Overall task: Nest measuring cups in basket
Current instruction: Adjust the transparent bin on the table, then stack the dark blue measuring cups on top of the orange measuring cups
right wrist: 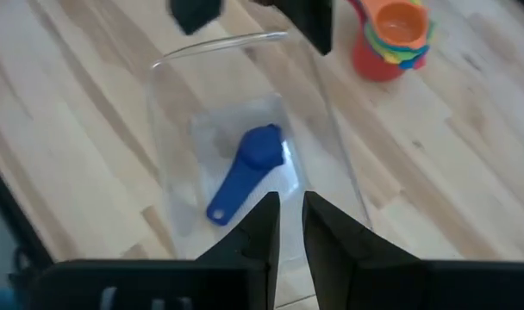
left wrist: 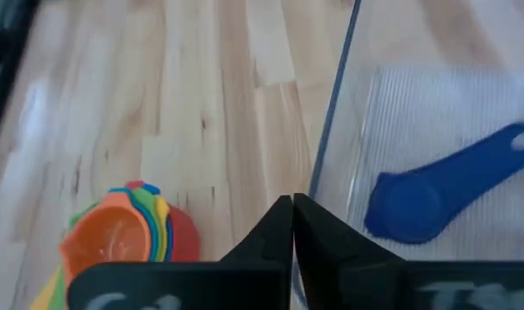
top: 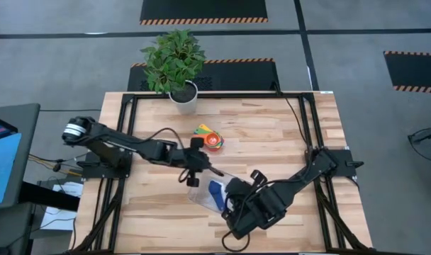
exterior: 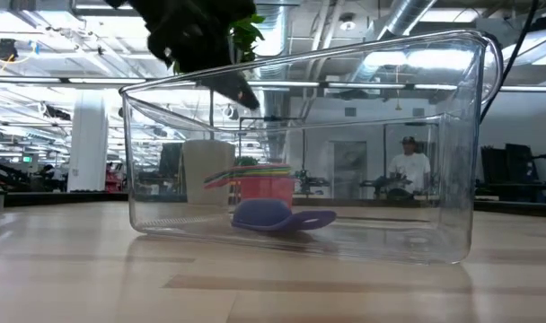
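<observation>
The basket [top: 201,193] is a clear tray lying near the table's near edge, at its middle. One dark blue measuring cup [right wrist: 245,172] lies flat on the basket's floor, also in the low view [exterior: 277,217]. The other cups are nested in a stack [top: 213,139], orange on top [left wrist: 115,241], standing on the table beyond the basket. My left gripper [left wrist: 292,207] is shut above the basket's far-left rim. My right gripper [right wrist: 290,207] hovers above the basket's near-right end, a narrow gap between its fingers, touching nothing I can see. My left gripper is above the rim of the basket's long wall [left wrist: 318,176] on its far-left side, coming from above and slanting down. The wall's edge passes beneath the closed fingertips [exterior: 243,93]. The basket rests on the table.
A white pot with a green plant [top: 183,95] stands at the table's far edge. The cup stack sits between the pot and the basket. Bare wood lies to the left and right of the basket. A person [exterior: 408,166] stands far off in the room.
</observation>
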Robot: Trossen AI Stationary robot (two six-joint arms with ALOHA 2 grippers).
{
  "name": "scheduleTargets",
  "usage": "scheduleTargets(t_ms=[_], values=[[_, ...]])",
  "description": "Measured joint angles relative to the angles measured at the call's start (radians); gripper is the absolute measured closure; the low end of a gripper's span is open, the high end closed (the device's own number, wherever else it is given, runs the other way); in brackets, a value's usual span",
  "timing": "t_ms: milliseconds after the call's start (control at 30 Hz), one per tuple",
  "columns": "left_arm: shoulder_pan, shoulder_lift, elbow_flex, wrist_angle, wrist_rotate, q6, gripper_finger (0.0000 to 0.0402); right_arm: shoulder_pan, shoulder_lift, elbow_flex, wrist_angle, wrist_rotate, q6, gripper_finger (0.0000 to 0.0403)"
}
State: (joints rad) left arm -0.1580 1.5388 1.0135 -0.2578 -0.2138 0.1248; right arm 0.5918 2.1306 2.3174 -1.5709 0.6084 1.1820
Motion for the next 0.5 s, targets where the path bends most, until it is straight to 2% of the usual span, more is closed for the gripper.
scheduleTargets(t_ms=[267,500], values=[[0.048,0.103,0.160,-0.205,0.026,0.073,0.0401,0.010,0.000,0.000,0.000,0.000,0.003,0.0328],[0.089,0.100,0.174,-0.292,0.047,0.073,0.0401,0.010,0.000,0.000,0.000,0.000,-0.011,0.0328]])
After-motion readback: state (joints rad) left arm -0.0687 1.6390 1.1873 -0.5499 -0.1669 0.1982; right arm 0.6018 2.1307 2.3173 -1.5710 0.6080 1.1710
